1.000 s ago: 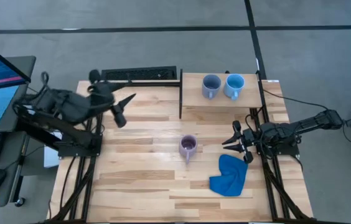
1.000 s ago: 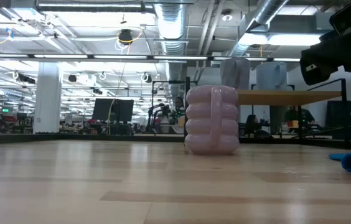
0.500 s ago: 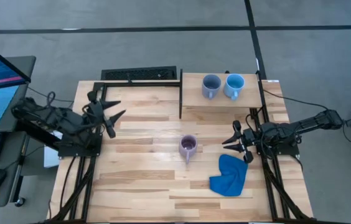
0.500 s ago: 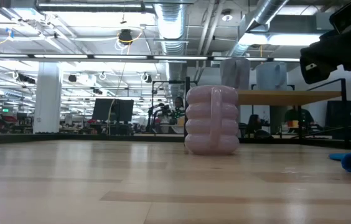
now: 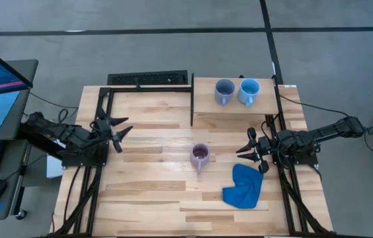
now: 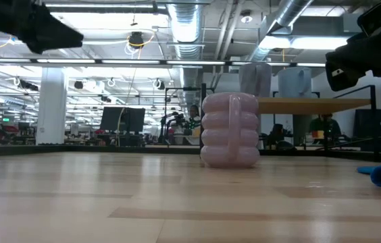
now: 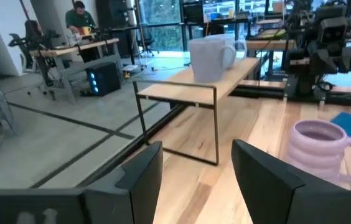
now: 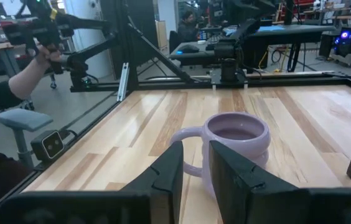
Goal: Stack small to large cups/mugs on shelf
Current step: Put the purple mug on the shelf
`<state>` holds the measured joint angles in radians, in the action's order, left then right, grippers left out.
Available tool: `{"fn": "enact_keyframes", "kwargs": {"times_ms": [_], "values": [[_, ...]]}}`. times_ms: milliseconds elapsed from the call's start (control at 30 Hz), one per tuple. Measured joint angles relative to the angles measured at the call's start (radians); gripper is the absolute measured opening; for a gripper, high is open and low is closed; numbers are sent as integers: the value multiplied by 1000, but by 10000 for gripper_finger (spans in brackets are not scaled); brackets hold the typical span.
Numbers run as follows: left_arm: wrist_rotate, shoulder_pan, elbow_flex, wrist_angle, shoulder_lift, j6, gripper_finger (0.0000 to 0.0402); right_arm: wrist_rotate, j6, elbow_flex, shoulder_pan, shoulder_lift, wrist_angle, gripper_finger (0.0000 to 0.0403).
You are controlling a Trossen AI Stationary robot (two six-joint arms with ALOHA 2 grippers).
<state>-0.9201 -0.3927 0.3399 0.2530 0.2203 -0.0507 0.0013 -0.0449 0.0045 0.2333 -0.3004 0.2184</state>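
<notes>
The lilac mug (image 5: 200, 155) stands upright on its base near the middle of the table, also seen as the lilac mug (image 6: 230, 130). The slate grey-blue mug (image 5: 224, 91) and the sky blue mug (image 5: 248, 91) stand side by side on the pale wood shelf (image 5: 266, 106) at the far edge. My left gripper (image 5: 120, 129) is open near the table's left side, pointing at the mugs; its fingers point toward the shelf's left end, with the lilac mug (image 7: 322, 149) outside the gap, to the right. My right gripper (image 5: 243, 151) hovers right of the lilac mug (image 8: 234, 146), narrowly open.
A crumpled blue cloth (image 5: 243, 186) lies near the right gripper, toward the near edge. The shelf's black bar (image 5: 192, 99) stands on its left side. A dark tray (image 5: 148, 79) sits at the far left edge. A person's hand (image 8: 29, 71) shows beyond the table.
My left gripper has dropped from high above the table and drawn back toward the left edge, levelling out; it stays open. The right arm and all mugs have kept still.
</notes>
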Motion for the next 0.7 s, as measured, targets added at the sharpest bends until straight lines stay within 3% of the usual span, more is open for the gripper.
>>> {"fn": "enact_keyframes", "kwargs": {"times_ms": [400, 700], "values": [[-1, 0, -148, 6, -189, -42, 184, 0, -34, 0, 0, 0, 0, 99], [-1, 0, -180, 10, -216, -67, 184, 0, -34, 0, 0, 0, -9, 99]]}}
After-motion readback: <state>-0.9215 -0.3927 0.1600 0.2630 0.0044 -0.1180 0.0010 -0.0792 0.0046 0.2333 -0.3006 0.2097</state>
